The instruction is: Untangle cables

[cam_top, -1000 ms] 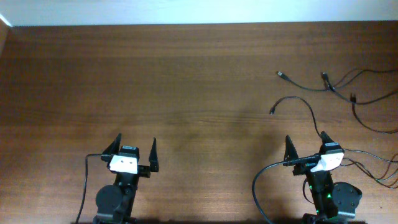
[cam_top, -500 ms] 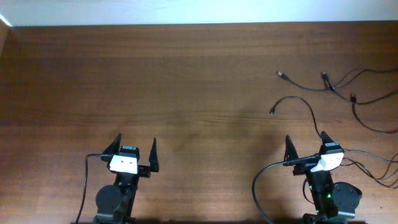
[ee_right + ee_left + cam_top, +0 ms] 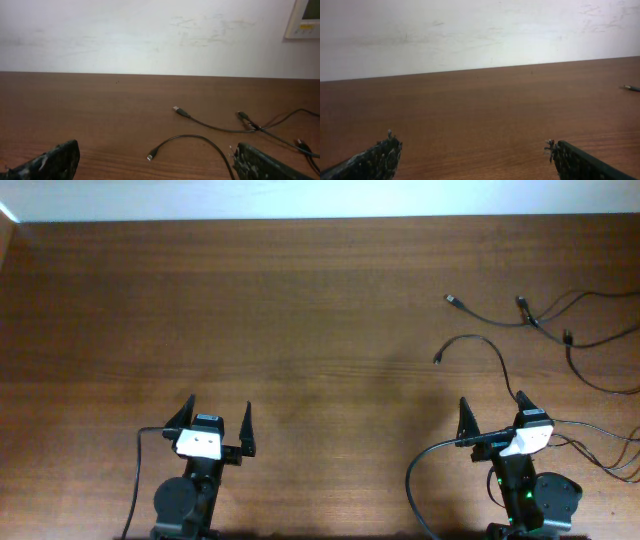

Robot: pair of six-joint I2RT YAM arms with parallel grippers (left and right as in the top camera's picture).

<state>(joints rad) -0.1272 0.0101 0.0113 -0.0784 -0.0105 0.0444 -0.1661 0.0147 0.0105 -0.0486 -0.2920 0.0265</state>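
Several thin black cables (image 3: 560, 330) lie on the wooden table at the far right, crossing each other. One cable end with a plug (image 3: 437, 359) curves out toward the middle; it also shows in the right wrist view (image 3: 186, 139). Another plug end (image 3: 452, 300) lies farther back, also seen in the right wrist view (image 3: 180, 111). My right gripper (image 3: 491, 408) is open and empty, just in front of the curved cable (image 3: 152, 150). My left gripper (image 3: 217, 415) is open and empty at the front left, far from the cables (image 3: 470, 147).
Thicker black wires run from the arm bases (image 3: 425, 470) (image 3: 135, 480). Some cable strands run off the table's right edge (image 3: 625, 450). A white wall stands behind the table's far edge (image 3: 320, 200). A cable tip (image 3: 630, 88) shows at the right in the left wrist view.
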